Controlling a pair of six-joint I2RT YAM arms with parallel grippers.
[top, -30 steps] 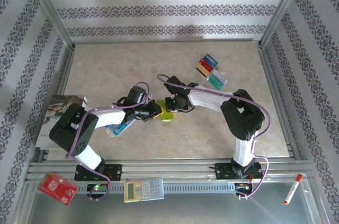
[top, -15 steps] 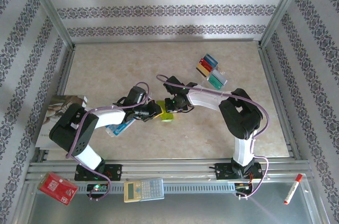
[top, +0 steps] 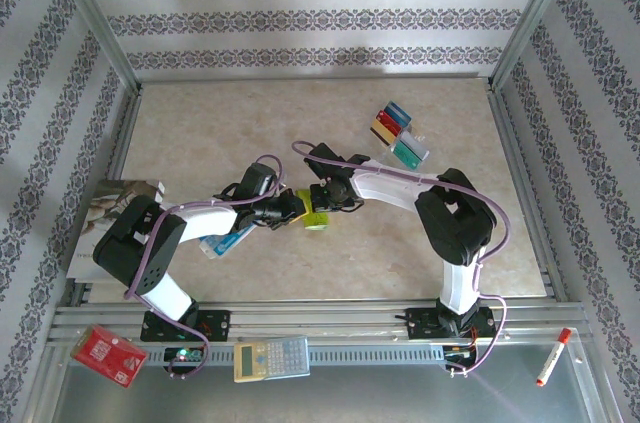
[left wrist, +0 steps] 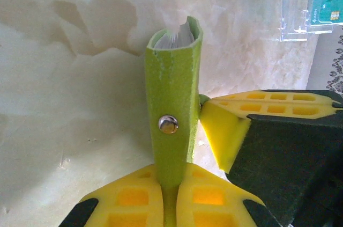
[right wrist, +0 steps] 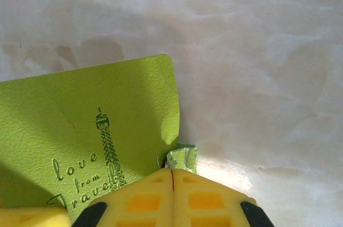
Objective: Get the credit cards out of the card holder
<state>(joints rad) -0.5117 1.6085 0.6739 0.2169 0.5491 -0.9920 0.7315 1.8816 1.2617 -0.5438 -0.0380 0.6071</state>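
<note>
Left to right: a magazine (top: 108, 201) at the counter's (top: 220, 123) left edge, a red board (top: 108, 355) and a calculator (top: 271, 358) on the near rail, and a blue-and-white packet (top: 226, 241) under my left arm. The left claw (left wrist: 170, 195) clamps the card holder (left wrist: 172, 90) at mid-counter. It is lime-green and folded, with a snap stud on its side. The right claw (right wrist: 171, 184) is closed at the holder's corner, a pale-green tab (right wrist: 181, 158) at its tips; I cannot tell whether it is pinched. The credit cards (top: 398, 135) stand close together in a clear stand, with bare counter beyond.
</note>
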